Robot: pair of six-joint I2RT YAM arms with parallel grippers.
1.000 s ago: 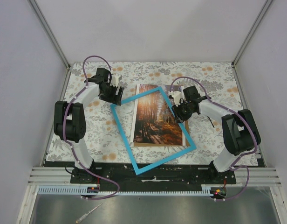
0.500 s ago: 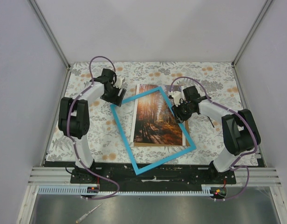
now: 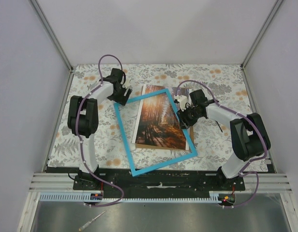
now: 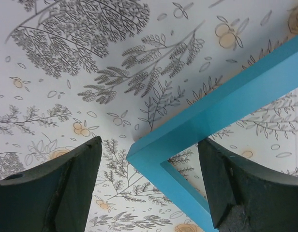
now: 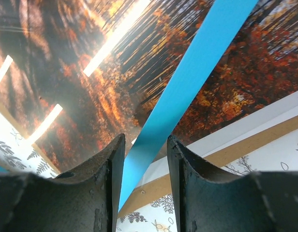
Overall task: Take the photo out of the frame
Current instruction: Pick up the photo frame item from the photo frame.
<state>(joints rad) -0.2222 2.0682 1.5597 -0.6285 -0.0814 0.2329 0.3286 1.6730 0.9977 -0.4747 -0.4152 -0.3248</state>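
Frame rail pinched by right gripper; left gripper spread, straddling corner.

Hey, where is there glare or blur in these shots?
Right wrist view: white light streaks glare off the photo, and the dark fingers look soft up close. Left wrist view: frame corner and table cover are sharp. Top view: evenly lit.

Both the left arm and the right arm showed white shells between bulky black joints, a purple cable looped along each, and dark, matte, rough-textured fingers with curved inner edges.
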